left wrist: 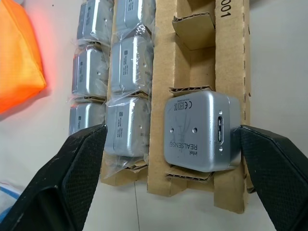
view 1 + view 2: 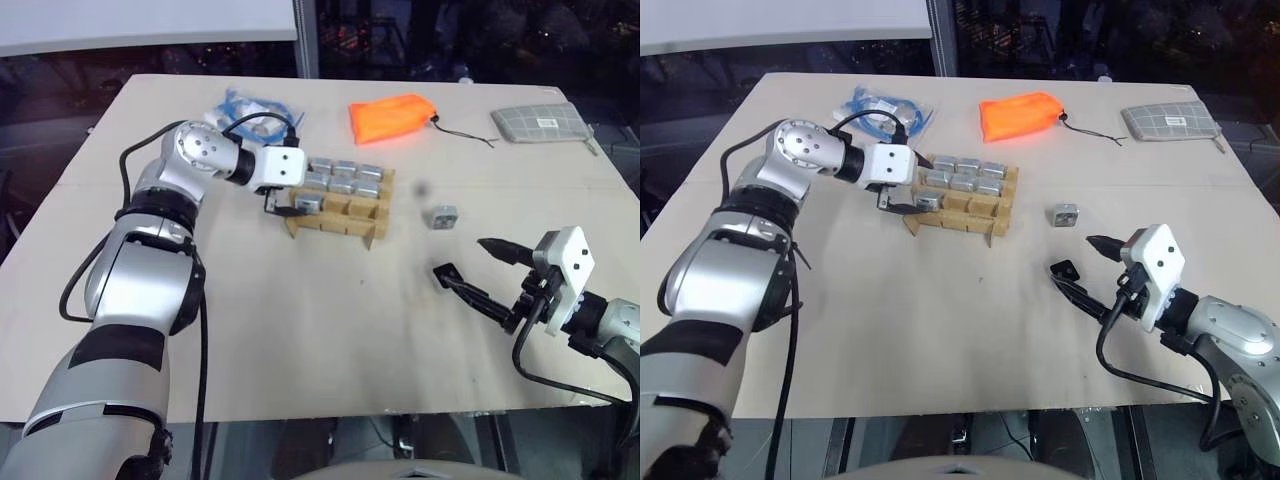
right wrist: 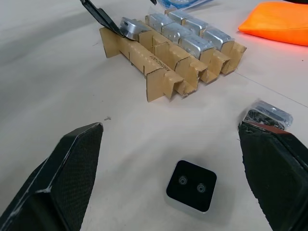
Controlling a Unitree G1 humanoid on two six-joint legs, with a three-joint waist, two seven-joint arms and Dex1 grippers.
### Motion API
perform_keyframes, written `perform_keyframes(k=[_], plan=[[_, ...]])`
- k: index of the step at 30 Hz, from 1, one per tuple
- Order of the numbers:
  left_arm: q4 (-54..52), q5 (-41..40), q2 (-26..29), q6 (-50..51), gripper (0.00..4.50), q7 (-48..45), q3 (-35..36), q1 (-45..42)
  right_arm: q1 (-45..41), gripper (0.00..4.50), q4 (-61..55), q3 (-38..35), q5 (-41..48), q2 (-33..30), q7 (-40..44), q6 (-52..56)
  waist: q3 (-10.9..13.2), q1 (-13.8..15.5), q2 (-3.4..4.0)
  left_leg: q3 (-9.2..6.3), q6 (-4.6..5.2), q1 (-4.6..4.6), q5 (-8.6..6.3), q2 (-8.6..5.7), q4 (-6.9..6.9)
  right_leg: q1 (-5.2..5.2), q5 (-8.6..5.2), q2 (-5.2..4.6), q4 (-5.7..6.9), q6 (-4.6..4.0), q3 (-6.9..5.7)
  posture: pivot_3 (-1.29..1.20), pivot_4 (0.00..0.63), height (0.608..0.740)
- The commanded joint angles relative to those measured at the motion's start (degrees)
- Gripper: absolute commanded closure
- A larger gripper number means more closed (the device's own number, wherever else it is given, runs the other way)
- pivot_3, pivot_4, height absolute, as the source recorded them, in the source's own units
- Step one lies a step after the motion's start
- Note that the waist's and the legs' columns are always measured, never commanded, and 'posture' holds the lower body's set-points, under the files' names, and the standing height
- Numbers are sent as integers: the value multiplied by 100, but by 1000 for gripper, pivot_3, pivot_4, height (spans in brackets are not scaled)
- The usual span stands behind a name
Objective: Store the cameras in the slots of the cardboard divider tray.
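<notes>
The cardboard divider tray (image 2: 340, 226) stands mid-table, with several plastic-wrapped cameras (image 2: 345, 178) in its back rows. My left gripper (image 2: 289, 207) is open over the tray's front left corner. Its fingers (image 1: 72, 183) straddle a bare silver camera (image 1: 201, 130) that sits in a front slot. A wrapped loose camera (image 2: 444, 216) lies on the table to the right of the tray. My right gripper (image 2: 460, 257) hangs open nearer me. In the right wrist view another camera (image 3: 191, 185) lies black face up between its fingers, untouched.
An orange pouch (image 2: 392, 117) and a grey checked pouch (image 2: 540, 122) lie along the table's far edge. A bag of blue cable (image 2: 250, 108) lies behind my left arm. The front row of the tray has two vacant slots (image 1: 192, 62).
</notes>
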Motion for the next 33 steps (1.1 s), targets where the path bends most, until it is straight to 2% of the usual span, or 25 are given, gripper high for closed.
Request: perform_keyframes(k=[1, 2, 3, 9, 11, 21, 29, 33], plan=[[-78, -17, -3, -90, 420, 40, 72, 24, -81, 0, -87, -114, 70, -59, 30, -31, 0, 0, 0, 0, 0, 0, 0, 0, 1, 0, 0, 0, 1, 0, 0, 0, 150, 740], [-89, -34, -17, -95, 420, 24, 79, 35, -87, 0, -81, -113, 72, -62, 38, -32, 0, 0, 0, 0, 0, 0, 0, 0, 1, 0, 0, 0, 1, 0, 0, 0, 150, 740], [-99, -46, -26, -100, 671, 12, 84, 45, -92, 0, -79, -111, 75, -64, 43, -32, 0, 1, 0, 1, 0, 0, 0, 0, 1, 0, 0, 0, 1, 0, 0, 0, 150, 740], [-132, -85, -48, -104, 3232, -88, 117, 100, -107, 0, -94, -119, 102, -63, 34, -13, -4, 43, -1, -4, 1, 4, 0, -1, 9, 6, 0, -3, 11, 0, -4, 0, 150, 740], [-141, -94, -47, -94, 3722, -80, 135, 95, -102, 0, -96, -128, 114, -68, 34, -11, -5, 46, -1, -5, 2, 18, -1, -4, 9, 19, 0, -7, 12, 0, -6, 0, 150, 740], [-145, -320, -104, 149, 3731, -294, 327, -49, -194, 0, -24, -76, 114, -78, 49, -26, -4, 46, -1, -3, 2, 16, -1, -5, 10, 18, 1, -7, 13, 1, -5, 0, 150, 740], [25, -526, -125, 941, 3731, -1438, 483, -378, -276, 0, 17, -18, 96, -84, 80, -15, -3, 29, -2, -6, 1, -1, 0, -5, 11, 8, 1, -6, 7, 1, -9, 0, 150, 740], [153, -416, -168, 1129, 3731, -1544, 457, -577, -258, 0, -4, -11, 84, -75, 74, -19, -3, 7, -2, -6, 1, -4, 0, -5, 9, 6, 0, -5, 1, 2, -10, 0, 150, 740]])
